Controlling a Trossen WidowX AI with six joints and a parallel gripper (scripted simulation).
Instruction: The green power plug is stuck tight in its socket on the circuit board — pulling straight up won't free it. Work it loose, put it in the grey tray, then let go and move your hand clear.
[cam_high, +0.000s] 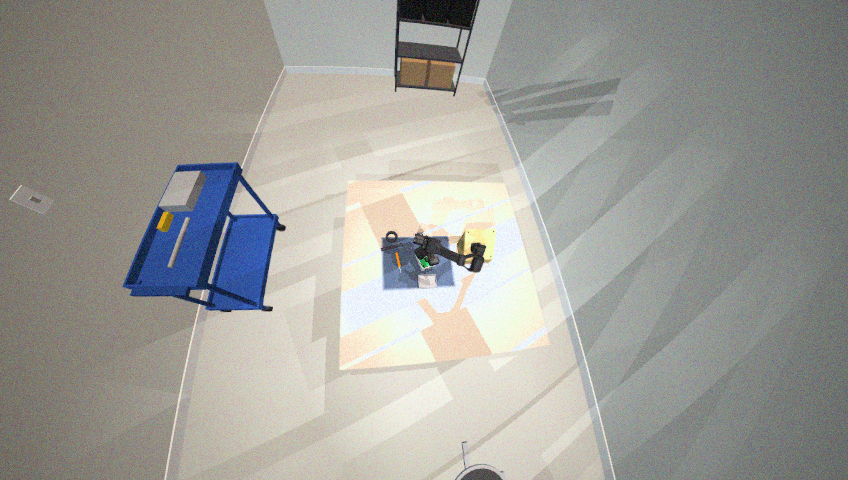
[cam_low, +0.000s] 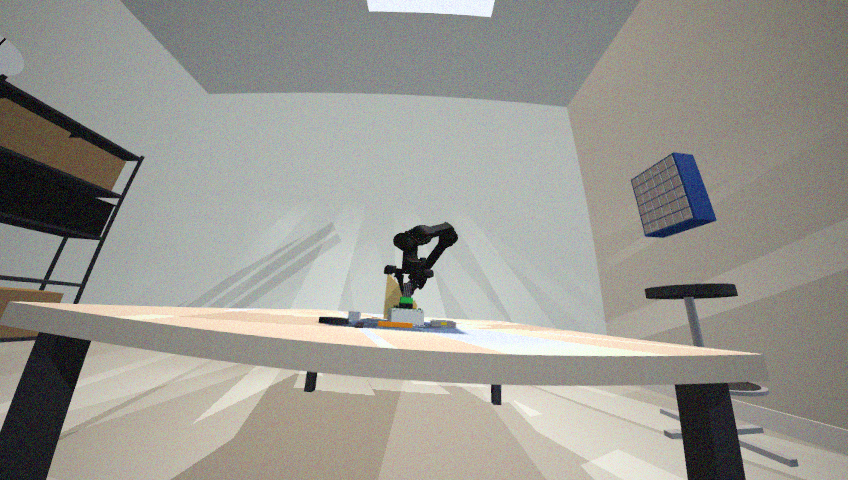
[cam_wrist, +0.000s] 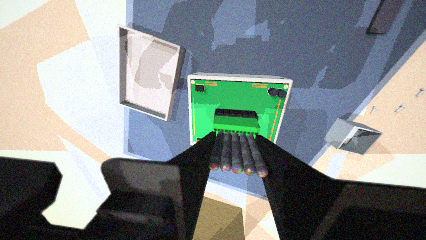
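Your green plug (cam_low: 406, 300) (cam_wrist: 236, 123) is at the circuit board (cam_high: 429, 265) (cam_wrist: 205, 104), against the dark socket (cam_wrist: 236, 113) there; you cannot tell from these views how far it is seated. A row of dark wires (cam_wrist: 237, 152) runs out of the plug. Your hand (cam_high: 423, 254) (cam_low: 407, 292) (cam_wrist: 235, 137) is closed on the plug, one finger on each side of it. Take the board as your landmark: it lies in a shallow white case (cam_low: 407, 315) (cam_wrist: 240, 77), whose walls surround it. Just beside the board, apart from it, is the grey tray (cam_high: 427, 281) (cam_wrist: 150, 75), with nothing in it that you can see. On the board's opposite side from the tray, well apart from it, you have a small grey open box (cam_wrist: 354, 136). An orange tool (cam_high: 398, 260) (cam_low: 395, 324) lies near the board too, and a black ring (cam_high: 386, 236) lies farther from it than the tool. Under the board and tray is the blue mat (cam_high: 395, 280) (cam_low: 456, 330) (cam_wrist: 240, 55), and under that, the counter (cam_high: 380, 333) (cam_low: 535, 367).
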